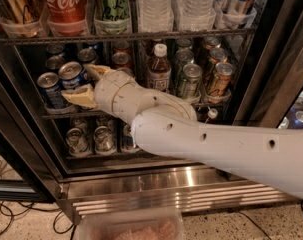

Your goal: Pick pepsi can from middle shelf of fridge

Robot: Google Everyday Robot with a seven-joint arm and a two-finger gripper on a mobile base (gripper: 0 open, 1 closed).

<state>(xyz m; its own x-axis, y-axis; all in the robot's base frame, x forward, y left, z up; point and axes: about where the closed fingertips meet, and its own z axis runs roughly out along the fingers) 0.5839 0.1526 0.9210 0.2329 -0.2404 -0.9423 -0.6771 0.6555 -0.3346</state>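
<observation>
The fridge (271,59) stands open with a black frame and a steel base panel. On the left of its middle shelf (56,115) stand blue pepsi cans with silver lids. My white arm reaches in from the right. My gripper (83,84) is open at the front left of the shelf. Its tan fingertips (78,96) lie on either side of one pepsi can (72,75), whose lower part is hidden. Another blue can (50,89) stands just left of it.
A red Coca-Cola can (66,4), a green can (111,6) and water bottles (156,4) stand on the shelf above. A brown bottle (158,69) and several cans (191,79) stand right of my wrist. More cans (86,139) are below. A plastic tub (131,229) and cables (6,219) are on the floor.
</observation>
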